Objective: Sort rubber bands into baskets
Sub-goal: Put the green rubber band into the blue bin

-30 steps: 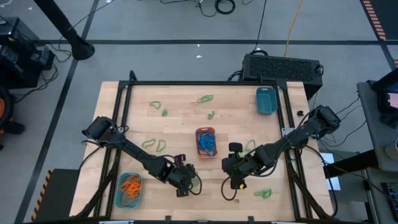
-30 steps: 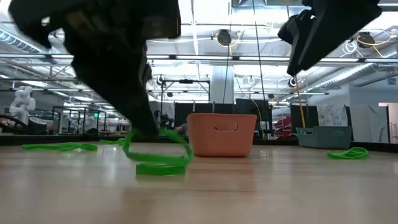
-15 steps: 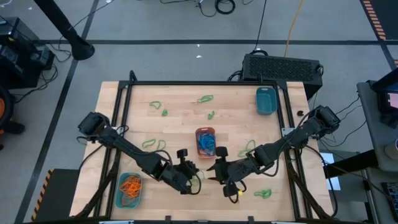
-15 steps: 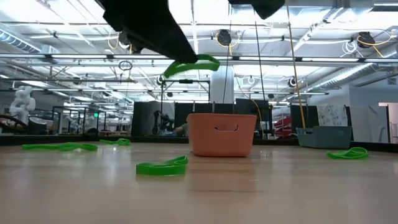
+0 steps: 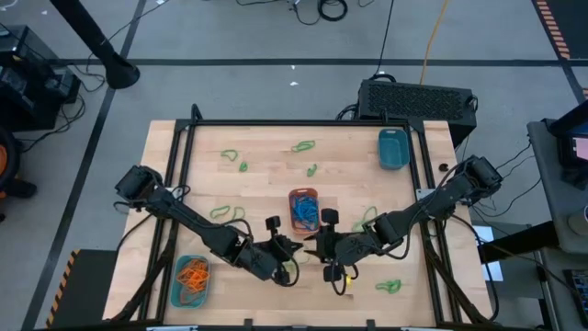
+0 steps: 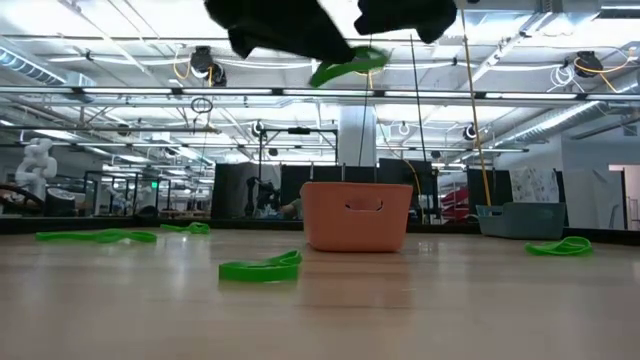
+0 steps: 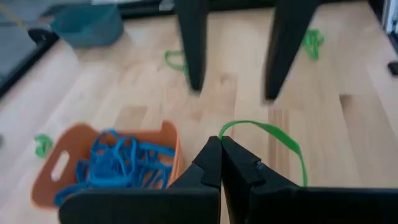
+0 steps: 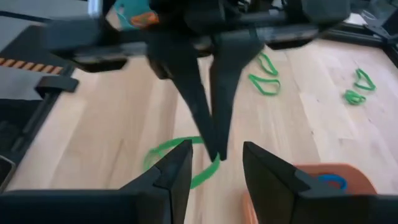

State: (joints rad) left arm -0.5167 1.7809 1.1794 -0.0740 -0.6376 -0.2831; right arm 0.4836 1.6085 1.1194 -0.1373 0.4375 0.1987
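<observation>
Left gripper (image 7: 219, 163) is pinched shut on a green rubber band (image 7: 273, 140), hanging floppy in the air just in front of the orange basket (image 5: 303, 210). Right gripper (image 8: 214, 167) sits spread open right by it. Light, limp stuff; I'd grab one strand.

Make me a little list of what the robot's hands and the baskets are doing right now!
left end effector: shut on a green rubber band, lifted above the table
right end effector: open, facing the left one, close to the band
orange basket: holds blue bands
near teal basket: holds orange bands
far teal basket: contents cannot be seen
table: more green bands lying loose
</observation>
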